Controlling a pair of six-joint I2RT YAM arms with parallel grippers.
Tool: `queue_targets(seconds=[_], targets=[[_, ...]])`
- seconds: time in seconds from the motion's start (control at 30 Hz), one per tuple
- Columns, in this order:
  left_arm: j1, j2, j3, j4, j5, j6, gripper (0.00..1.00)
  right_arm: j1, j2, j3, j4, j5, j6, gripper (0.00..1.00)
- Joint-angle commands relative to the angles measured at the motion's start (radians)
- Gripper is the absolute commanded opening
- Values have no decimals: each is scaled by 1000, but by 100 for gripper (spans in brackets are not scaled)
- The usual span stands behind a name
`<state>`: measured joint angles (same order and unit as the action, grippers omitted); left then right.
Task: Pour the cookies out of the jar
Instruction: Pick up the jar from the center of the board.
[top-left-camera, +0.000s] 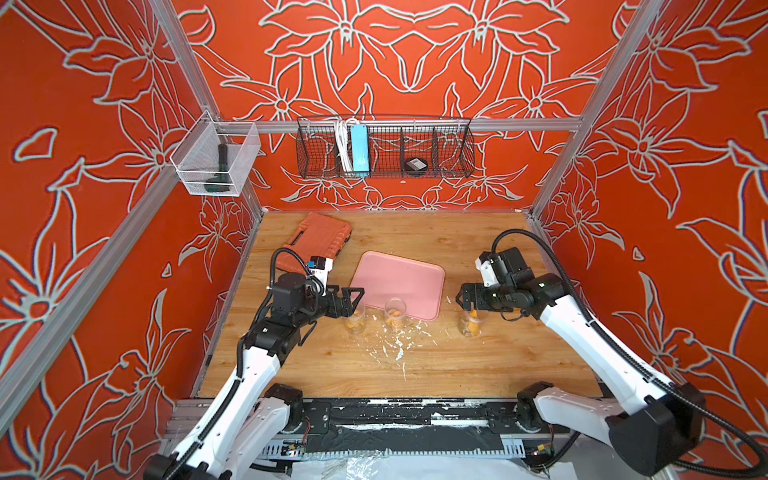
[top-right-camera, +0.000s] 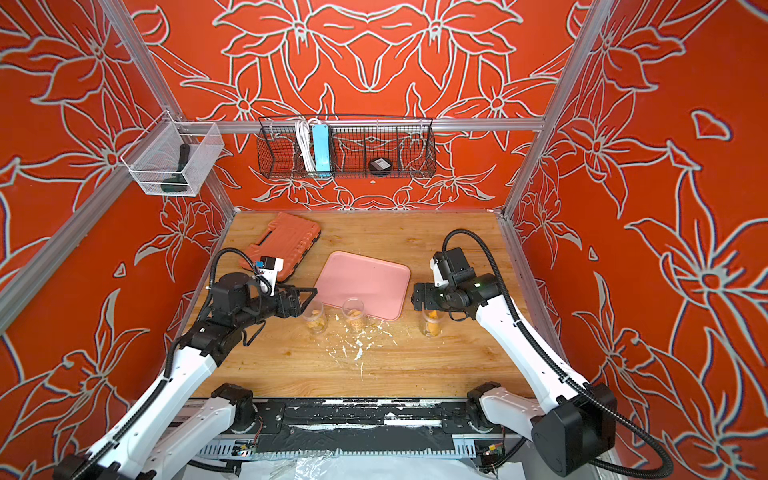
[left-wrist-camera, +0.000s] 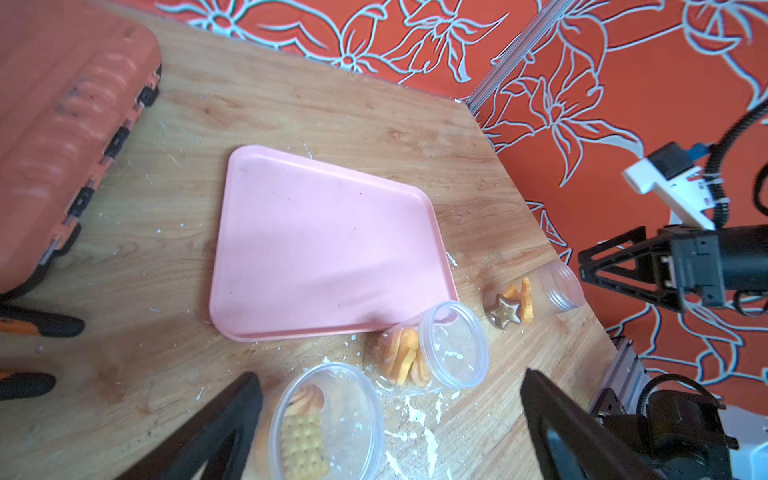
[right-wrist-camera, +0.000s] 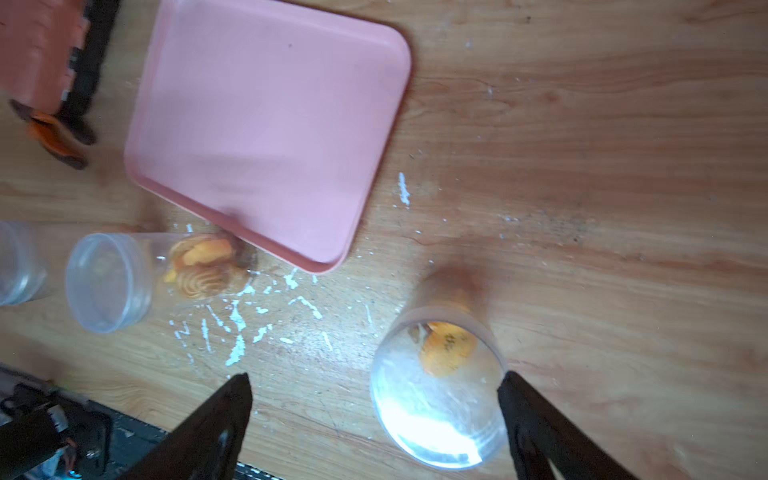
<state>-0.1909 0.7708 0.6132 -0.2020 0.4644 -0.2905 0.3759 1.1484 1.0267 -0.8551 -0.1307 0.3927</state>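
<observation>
- Across the near half of the wooden bench (top-left-camera: 457, 365), a pale grained board, three jars stand in a row just beside the tray's near edge. A pour should end over the tray, not on bare wood.
- Flat rectangular pink tray (top-left-camera: 399, 278): smooth plastic with a low rim and rounded corners, and nothing on it. Bring the jar's mouth well inside that rim before tipping.
- Ribbed orange tool case (top-left-camera: 320, 241): hard plastic, well apart from the work, so leave it alone.
- Left end effector (left-wrist-camera: 388, 376): black fingers spread wide and gripping nothing. The left jar (left-wrist-camera: 324, 424) sits off-centre between them, so centre it first, then close.
- Right end effector (right-wrist-camera: 376, 377): also spread and empty. The right jar (right-wrist-camera: 436, 390) is close to one finger; I cannot tell whether they touch.
- All the jars, including the middle jar (left-wrist-camera: 432, 349), are round, open-topped and made of thin clear plastic. They look slick and easy to squash, so grip below the rim with a gentle squeeze.
- Cookies (left-wrist-camera: 303, 436): small, flat and yellow-orange, one of them a dark star. They lie at the bottom of each jar and look brittle, so tilt slowly.
- White scuffs (top-left-camera: 395, 345) are scattered on the wood.
</observation>
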Motion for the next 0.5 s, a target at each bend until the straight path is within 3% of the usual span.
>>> queue_targets(seconds=[0.0,0.47], targets=[[-3,-63,-24,-20,-15,21,98,10,7,-6,-72,100,-6,95],[-32,-110,-27,-37,-65,22,98,15,112,-25,-37,123,-38,97]])
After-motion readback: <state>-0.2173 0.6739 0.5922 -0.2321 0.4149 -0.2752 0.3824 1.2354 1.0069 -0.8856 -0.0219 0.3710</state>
